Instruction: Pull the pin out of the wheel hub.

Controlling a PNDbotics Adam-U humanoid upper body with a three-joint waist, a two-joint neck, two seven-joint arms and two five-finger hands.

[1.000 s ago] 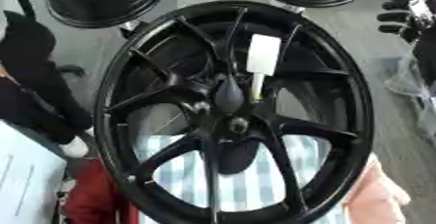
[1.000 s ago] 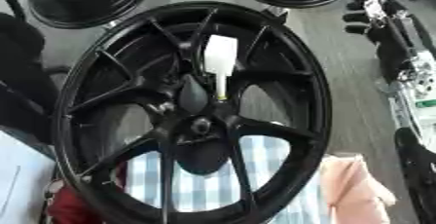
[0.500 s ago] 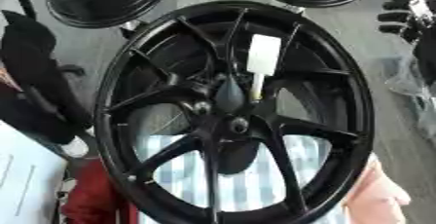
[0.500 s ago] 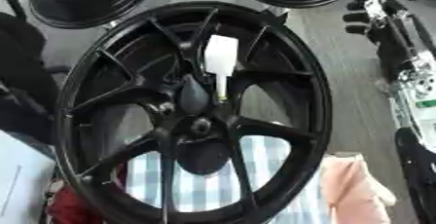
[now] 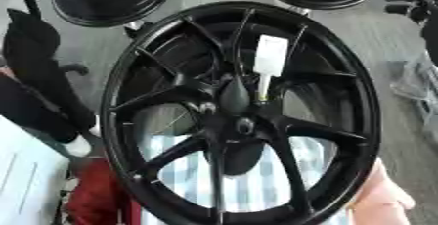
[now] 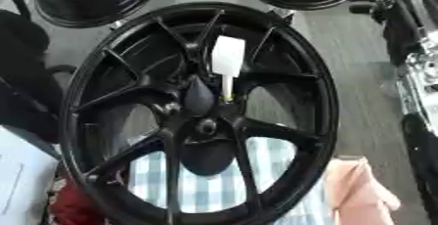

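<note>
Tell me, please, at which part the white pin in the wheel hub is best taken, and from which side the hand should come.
Probably the wide white head of the pin. It stands clear above the black wheel, between spokes, while the thin stem below runs down into the hub and offers little to hold. Coming from above, fingers either side of the flat head, seems best; then pull along the stem's line.

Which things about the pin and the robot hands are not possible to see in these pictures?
- Pin: its white head shows, but the lower end is lost against the dark wheel hub in both views, so its depth is unclear.
- Robot hands: black robot parts are cut by the right edge of the right eye view; a black hand shows only partly at the upper right.
- Striped cloth: partly hidden behind the spokes.
</note>
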